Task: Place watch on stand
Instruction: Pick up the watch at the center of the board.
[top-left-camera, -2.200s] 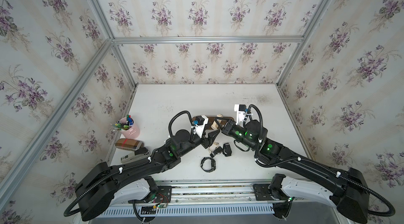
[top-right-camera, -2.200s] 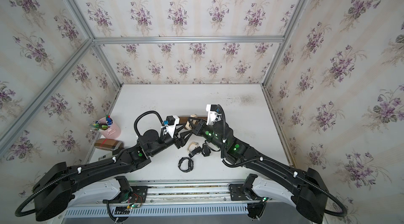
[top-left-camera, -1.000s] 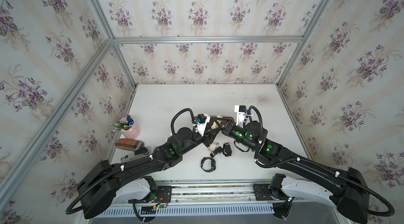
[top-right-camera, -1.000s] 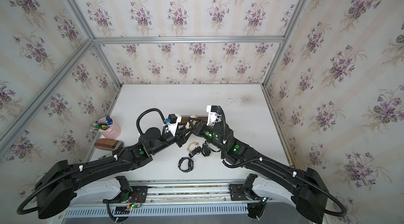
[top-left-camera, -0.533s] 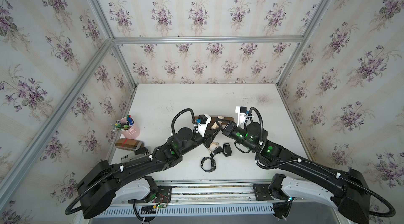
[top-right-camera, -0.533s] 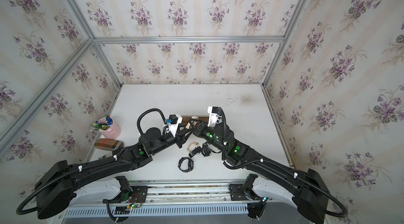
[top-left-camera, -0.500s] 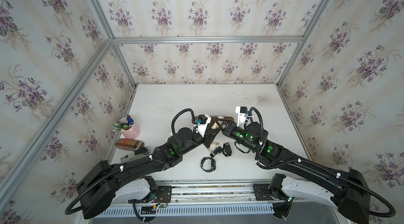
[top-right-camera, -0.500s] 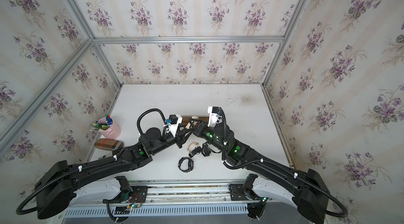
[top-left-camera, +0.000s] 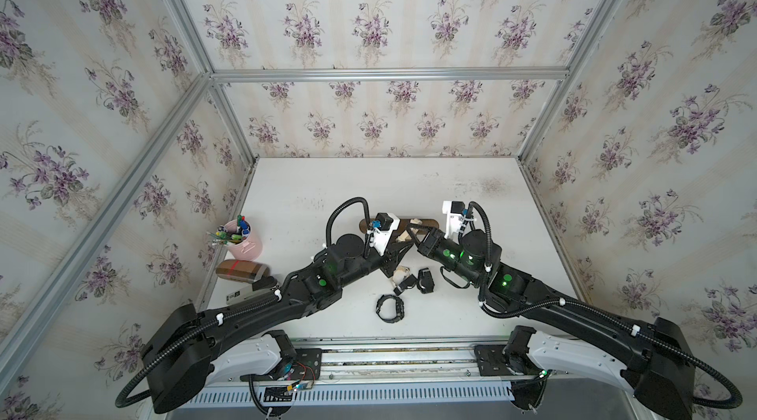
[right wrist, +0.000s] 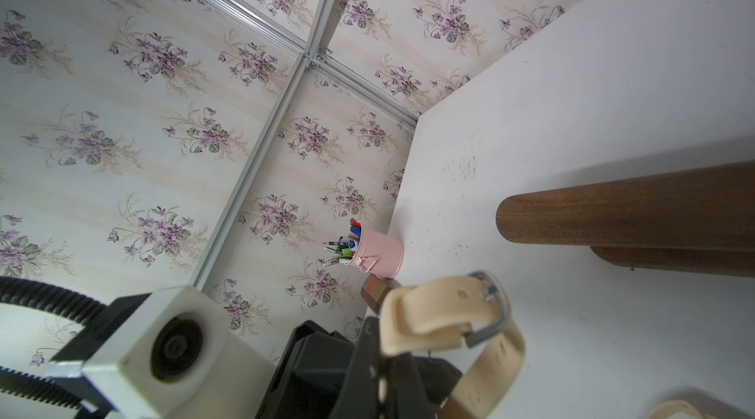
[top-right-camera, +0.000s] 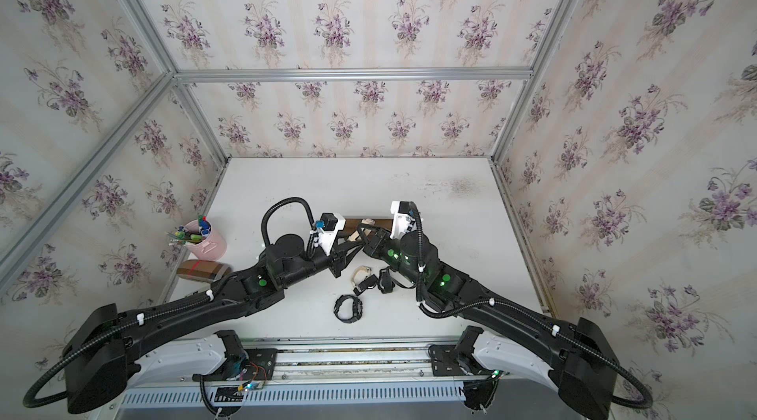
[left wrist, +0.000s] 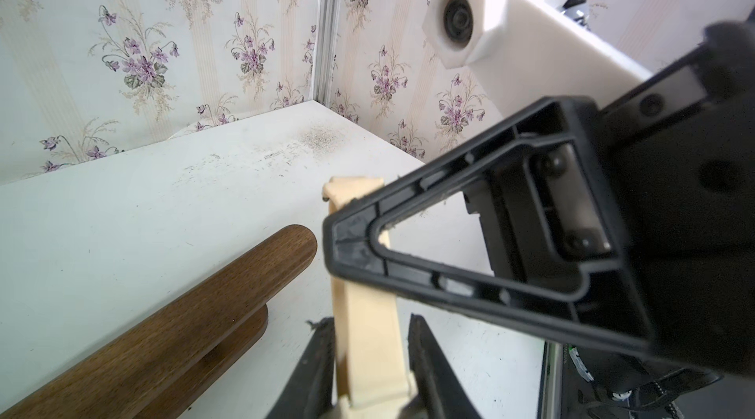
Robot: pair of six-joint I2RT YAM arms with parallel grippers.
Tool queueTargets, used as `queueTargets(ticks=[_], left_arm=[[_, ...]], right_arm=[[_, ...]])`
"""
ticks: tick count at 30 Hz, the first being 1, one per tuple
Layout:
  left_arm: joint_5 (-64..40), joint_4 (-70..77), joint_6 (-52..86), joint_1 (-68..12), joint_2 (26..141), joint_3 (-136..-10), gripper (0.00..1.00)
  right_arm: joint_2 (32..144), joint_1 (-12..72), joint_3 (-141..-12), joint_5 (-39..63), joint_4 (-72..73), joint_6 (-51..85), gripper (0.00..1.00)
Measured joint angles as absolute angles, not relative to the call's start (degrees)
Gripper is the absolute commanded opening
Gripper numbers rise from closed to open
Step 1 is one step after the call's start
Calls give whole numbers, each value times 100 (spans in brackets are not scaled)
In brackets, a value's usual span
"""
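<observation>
The left gripper [left wrist: 369, 321] is closed on the cream watch [right wrist: 441, 310]: in the left wrist view the strap runs between its two black fingers [left wrist: 316, 364], which press on both edges. The right gripper [right wrist: 384, 347] is pressed together on the same watch, pinching the strap further along, with the metal buckle [right wrist: 490, 306] just past its tips. The two grippers meet tip to tip a little below the centre in both top views, and the watch hangs between them, off the counter [top-left-camera: 327, 192].

The dark wooden stand [top-left-camera: 428, 222] lies just above the grippers in the frame, its long bar running left to right. The watch is not on it; the wrist views show the bar's rounded ends near the strap but apart from it.

Lower in the frame, three black watches [top-left-camera: 390, 307] and another cream one [top-left-camera: 399, 274] lie on the counter. At the left edge of the counter stand a pink cup of pens [top-left-camera: 245, 239] and a brown box with red tape [top-left-camera: 241, 269].
</observation>
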State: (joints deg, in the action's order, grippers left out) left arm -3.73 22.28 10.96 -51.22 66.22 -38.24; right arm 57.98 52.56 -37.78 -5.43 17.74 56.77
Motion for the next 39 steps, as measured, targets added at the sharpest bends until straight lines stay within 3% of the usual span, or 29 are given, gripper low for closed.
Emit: queueTargets(ticks=[4,12,17,27,39], left_arm=[[-327,1210,930,-5089,6753,-4418,29],[-283,-1103,701,-4871,7207,-5509,31],[-279,-2309,666,-4602,7583,-6208,31],[-152,-4152,633,-3662,8300,-7258,31],[56,-4934,563,-2681,9137,-7631,30]], right_arm=[[5833,5247,-4038,-687,1396,5343,35],[5599,5227,-4073,-982,440,4532,53],[5551,4884,-4049,-1142,-27,4147,53],[5561,3308,-3621,-508,-449,3846,52],[5854,2912,-3664,-239,-375,3411,48]])
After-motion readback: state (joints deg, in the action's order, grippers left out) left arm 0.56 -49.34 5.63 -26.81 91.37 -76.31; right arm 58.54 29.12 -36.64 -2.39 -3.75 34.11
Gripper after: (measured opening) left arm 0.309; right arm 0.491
